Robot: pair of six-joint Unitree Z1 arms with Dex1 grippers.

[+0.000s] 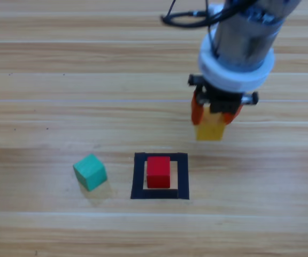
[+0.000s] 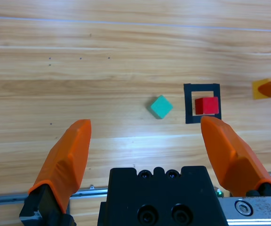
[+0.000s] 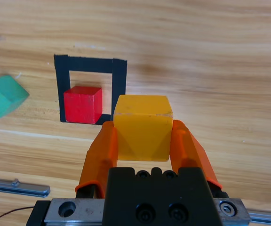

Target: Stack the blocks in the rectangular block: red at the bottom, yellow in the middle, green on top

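Yellow clamped in right tool, above table.

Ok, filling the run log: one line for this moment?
right gripper: holds yellow | red: in rectangle | green: loose | left gripper: open

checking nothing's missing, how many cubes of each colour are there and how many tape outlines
red cube: 1, inside the black tape outline
yellow cube: 1, held in the right tool
teal-green cube: 1, on the table left of the outline
black tape outline: 1
total: 3 cubes, 1 outline, 4 things
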